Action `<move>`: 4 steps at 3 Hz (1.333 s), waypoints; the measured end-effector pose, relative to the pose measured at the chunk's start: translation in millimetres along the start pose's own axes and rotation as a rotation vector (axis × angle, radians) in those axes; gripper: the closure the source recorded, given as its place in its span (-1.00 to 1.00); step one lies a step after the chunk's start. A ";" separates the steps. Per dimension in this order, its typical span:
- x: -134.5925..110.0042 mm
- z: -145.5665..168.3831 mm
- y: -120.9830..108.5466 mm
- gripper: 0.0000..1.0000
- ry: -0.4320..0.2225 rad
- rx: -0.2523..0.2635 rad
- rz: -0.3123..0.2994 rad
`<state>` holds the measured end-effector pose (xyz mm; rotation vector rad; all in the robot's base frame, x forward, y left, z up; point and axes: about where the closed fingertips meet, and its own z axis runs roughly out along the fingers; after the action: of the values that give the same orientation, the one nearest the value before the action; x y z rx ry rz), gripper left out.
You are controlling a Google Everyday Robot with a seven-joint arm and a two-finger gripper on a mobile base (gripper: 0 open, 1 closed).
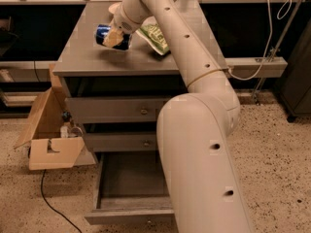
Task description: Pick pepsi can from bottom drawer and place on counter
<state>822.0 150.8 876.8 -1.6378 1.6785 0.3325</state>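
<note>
The pepsi can (103, 33) is dark blue and lies on its side over the left part of the counter (82, 59). My gripper (114, 37) is opening around it from the right, low over the surface; I cannot tell if the can touches the counter. The bottom drawer (127, 191) is pulled open, and the part of its grey floor that shows is bare. My arm hides its right side.
A green crisp bag (156, 39) lies on the counter just right of the gripper. An open cardboard box (48, 140) stands on the floor left of the cabinet, with a cable (54, 205) beside it. A low shelf (252, 67) runs to the right.
</note>
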 end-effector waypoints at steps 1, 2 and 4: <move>0.8 5.1 -3.2 -0.29 -0.006 -0.004 0.012; 0.6 5.7 -5.3 -0.75 -0.015 -0.006 0.012; 4.1 -24.1 -15.9 -1.00 -0.053 0.041 0.019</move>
<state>829.4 129.7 895.5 -1.5703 1.6519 0.3457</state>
